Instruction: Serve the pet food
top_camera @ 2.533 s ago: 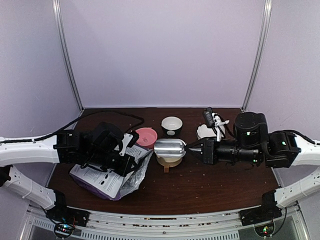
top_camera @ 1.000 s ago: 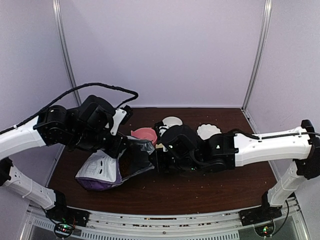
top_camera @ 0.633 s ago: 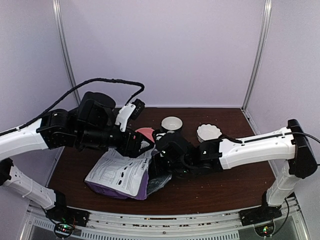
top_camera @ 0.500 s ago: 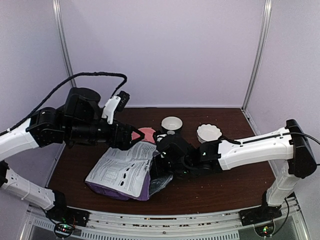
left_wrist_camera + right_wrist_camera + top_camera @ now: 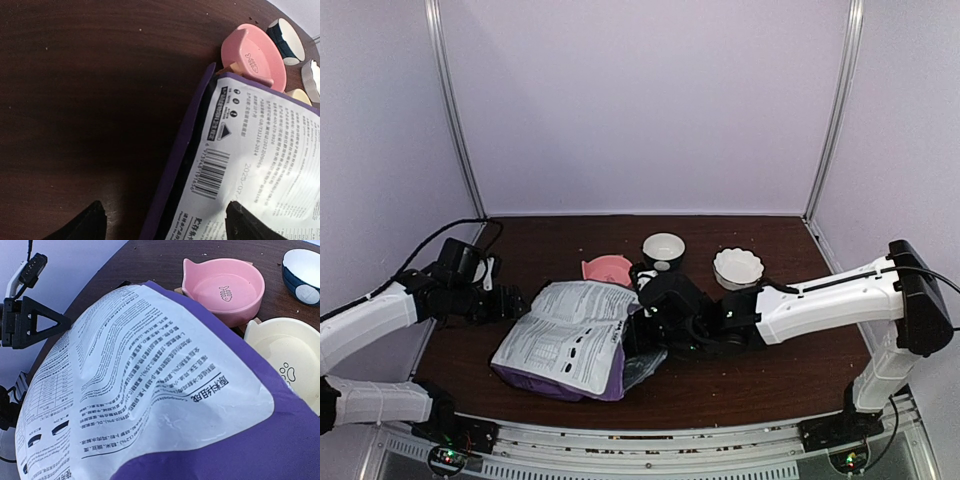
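**Loose kibble out of sight: bulk handling only**

No pet food visible in any view. Judged to be inside the bag (image 5: 570, 335), which lies flat on the tabletop (image 5: 750, 385), printed back up, crumpled mouth end toward the right arm. Just beyond it, pink bowl (image 5: 224, 290) and cream bowl (image 5: 287, 365), both with bare bottoms. By that, not yet served.

On the left gripper (image 5: 168, 224): fingers wide apart, hovering at the bag's purple side edge, holding nothing. On the right gripper (image 5: 645, 335): tucked in at the bag's mouth end, fingers hidden by the film. Closed, but cannot tell on what.

Handling, as judgement:
- Pellets small, dry, light and loose.
- Likely to roll and scatter, and no pinching them one by one.
- Movable only in bulk, by pouring or scooping.
- Bag thin, soft and glossy, probably slippery.
- Prone to sag and fold wherever unsupported, with a sudden shift of the load on tilting.

Best hold:
- Pinch on the flat side edge or the rim of the mouth, where doubled up and stiffer.
- Avoid the bulging middle.
- One hold to keep the mouth open, the other to raise the far end.
- Tilt slowly with the mouth right over a bowl. Otherwise a spill across the tabletop is likely.
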`<state>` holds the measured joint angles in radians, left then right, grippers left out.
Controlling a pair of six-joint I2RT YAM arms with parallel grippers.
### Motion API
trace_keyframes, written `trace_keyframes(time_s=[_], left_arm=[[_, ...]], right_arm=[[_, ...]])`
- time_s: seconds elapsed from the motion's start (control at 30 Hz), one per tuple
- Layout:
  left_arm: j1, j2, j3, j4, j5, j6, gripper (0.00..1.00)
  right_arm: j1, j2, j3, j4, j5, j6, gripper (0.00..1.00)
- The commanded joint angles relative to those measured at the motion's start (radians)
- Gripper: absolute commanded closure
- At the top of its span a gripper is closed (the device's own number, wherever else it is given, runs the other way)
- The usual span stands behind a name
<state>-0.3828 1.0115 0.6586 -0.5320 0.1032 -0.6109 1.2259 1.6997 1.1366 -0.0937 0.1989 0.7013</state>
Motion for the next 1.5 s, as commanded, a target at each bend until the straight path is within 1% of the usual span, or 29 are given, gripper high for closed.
trace_keyframes(time_s=[0.0,0.13,0.27,0.4,0.47,0.57,0.77,0.8,0.93,1.07,1.27,1.47], left_arm=[[0.026,0.012,-0.04,0.158,0.101,-0.003,0.21],[0.033,0.04,-0.077,0.189,0.08,0.0,0.34],[0.033,0.102,-0.101,0.199,0.084,0.002,0.44],[0.033,0.126,-0.131,0.241,0.109,-0.009,0.53],[0.033,0.127,-0.144,0.258,0.117,-0.017,0.6],[0.032,0.127,-0.16,0.272,0.121,-0.021,0.74],[0.032,0.128,-0.192,0.274,0.109,-0.023,0.98],[0.033,0.129,-0.197,0.274,0.11,-0.023,1.0],[0.033,0.129,-0.215,0.284,0.115,-0.023,1.0],[0.033,0.119,-0.227,0.299,0.129,-0.017,1.0],[0.033,0.093,-0.231,0.297,0.158,0.002,1.0],[0.033,0.057,-0.228,0.289,0.171,0.009,1.0]], right_arm=[[-0.008,-0.011,-0.016,0.026,0.01,-0.014,1.0],[-0.008,-0.006,-0.018,0.038,0.02,-0.017,1.0],[-0.007,0.003,-0.01,0.059,0.034,-0.045,1.0],[-0.008,0.035,0.018,0.026,0.058,-0.055,1.0],[-0.007,0.045,0.018,0.033,0.056,-0.052,1.0],[-0.007,0.056,0.02,0.033,0.059,-0.047,1.0],[-0.008,0.073,0.017,0.0,0.119,-0.022,1.0],[-0.008,0.077,0.017,-0.006,0.13,-0.019,1.0],[-0.008,0.116,0.041,-0.041,0.151,-0.028,1.0],[-0.003,0.207,0.125,-0.076,0.078,-0.066,1.0],[0.031,0.321,0.27,-0.113,-0.122,-0.146,1.0],[0.036,0.35,0.289,0.007,-0.446,-0.173,1.0]])
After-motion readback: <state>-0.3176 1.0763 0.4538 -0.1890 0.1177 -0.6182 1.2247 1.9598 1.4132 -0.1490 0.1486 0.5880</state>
